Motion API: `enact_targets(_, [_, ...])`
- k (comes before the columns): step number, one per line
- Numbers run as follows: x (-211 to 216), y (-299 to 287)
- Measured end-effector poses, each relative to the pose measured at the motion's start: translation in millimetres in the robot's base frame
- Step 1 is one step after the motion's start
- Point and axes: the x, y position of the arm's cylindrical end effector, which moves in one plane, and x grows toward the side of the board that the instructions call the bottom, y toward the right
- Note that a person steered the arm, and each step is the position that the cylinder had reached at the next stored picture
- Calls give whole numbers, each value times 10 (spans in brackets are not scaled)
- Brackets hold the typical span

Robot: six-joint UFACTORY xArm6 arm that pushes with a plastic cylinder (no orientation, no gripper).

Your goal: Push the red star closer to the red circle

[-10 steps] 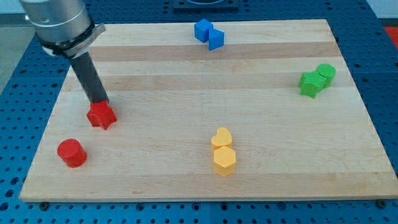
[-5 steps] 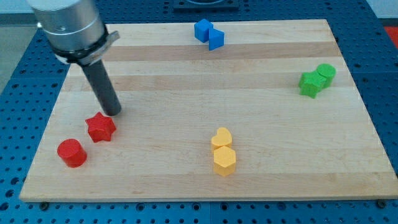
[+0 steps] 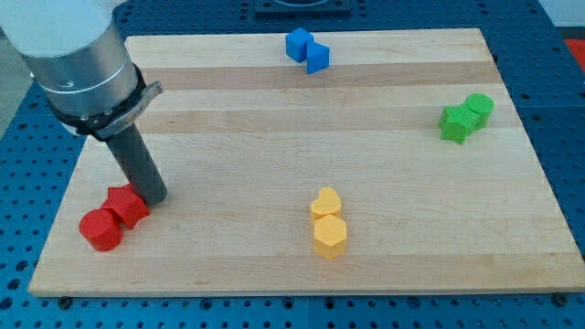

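Observation:
The red star point(image 3: 126, 206) lies near the board's lower left and touches the red circle point(image 3: 100, 229), which sits just below and to its left. My tip point(image 3: 154, 197) rests on the board against the star's upper right side. The rod rises from it up and to the left to the grey arm body at the view's top left.
Two blue blocks point(image 3: 306, 50) sit together at the top centre. Two green blocks point(image 3: 464, 117) sit at the right edge. A yellow heart point(image 3: 325, 202) and a yellow hexagon point(image 3: 329, 236) touch at the bottom centre. The wooden board point(image 3: 384, 164) ends close to the red circle's left.
My tip has moved down and left, pushing the red star down and left until it touches the red circle. The circle has shifted slightly left and down.

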Motion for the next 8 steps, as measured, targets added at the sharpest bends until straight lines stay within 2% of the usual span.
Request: enact_targets(8, [144,-98])
